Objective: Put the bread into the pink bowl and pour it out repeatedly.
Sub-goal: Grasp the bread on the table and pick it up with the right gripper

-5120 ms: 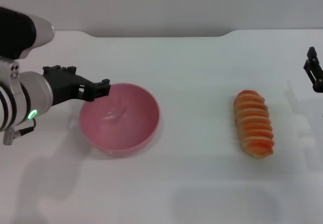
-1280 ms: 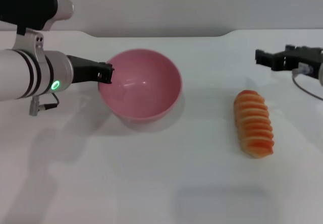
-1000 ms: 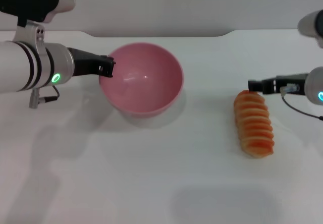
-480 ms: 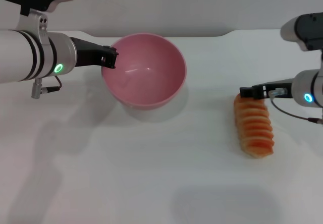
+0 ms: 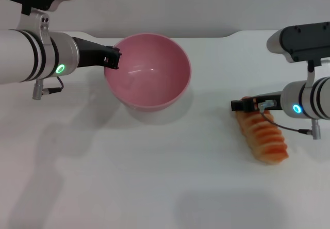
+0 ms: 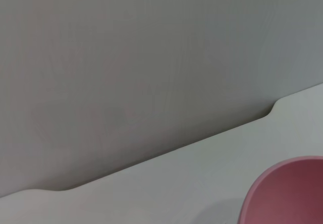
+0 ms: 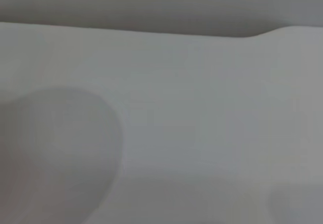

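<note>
Head view: looks forward and down from above on the white table (image 5: 154,177); both arms, the bowl (image 5: 148,71) and the bread (image 5: 262,137) are all in sight, at a middling distance.
Left wrist view: low and close to the table (image 6: 151,188), facing its far edge and the grey wall (image 6: 126,57); the bowl's rim (image 6: 282,193) cuts into one corner.
Right wrist view: close over the bare table (image 7: 202,108), facing the far edge and wall (image 7: 151,2).
Shared: all three show the table's far edge with its step; head and left wrist views both show the bowl.
</note>
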Robot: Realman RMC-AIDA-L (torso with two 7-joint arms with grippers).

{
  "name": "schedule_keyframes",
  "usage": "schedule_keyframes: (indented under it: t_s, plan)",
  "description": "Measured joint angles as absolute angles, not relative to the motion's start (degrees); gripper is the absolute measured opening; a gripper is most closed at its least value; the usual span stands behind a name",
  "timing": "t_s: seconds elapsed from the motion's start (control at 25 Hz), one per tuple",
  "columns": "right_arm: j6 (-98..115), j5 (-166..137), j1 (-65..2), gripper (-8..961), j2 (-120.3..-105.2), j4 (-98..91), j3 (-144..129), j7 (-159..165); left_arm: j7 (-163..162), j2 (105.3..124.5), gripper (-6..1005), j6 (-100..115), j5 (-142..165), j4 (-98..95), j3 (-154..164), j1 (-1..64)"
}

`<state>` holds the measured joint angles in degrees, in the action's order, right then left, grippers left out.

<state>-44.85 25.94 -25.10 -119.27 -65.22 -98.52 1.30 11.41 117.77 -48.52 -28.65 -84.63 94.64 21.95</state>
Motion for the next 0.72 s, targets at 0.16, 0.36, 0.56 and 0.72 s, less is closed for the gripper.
schedule_keyframes:
  t_s: [0.16,0.36,0.56,0.72]
  plan:
    - [-44.5,26.4,-25.1,717,-119.19,-64.8,-99.9,1.3,11.4,117.77,38,-48.5,-28.7,-84.7,94.6,21.9]
    - [-45.0,26.3,-25.0,716,-118.92,-65.0,-100.2,-0.4,11.4,117.77,38,-48.5,-28.7,-84.9,94.6,21.8]
    - [-45.2,26.2,-24.2,568,-118.95,-66.5,-100.3,-2.2,11.4,117.77,38,-48.5,-28.6,-85.1,94.6,21.6]
    - [-44.9,26.2,-23.3,505,-118.92,-68.7,-100.4,-2.3,11.4,117.77,39,-48.5,-28.6,-85.1,94.7,21.6]
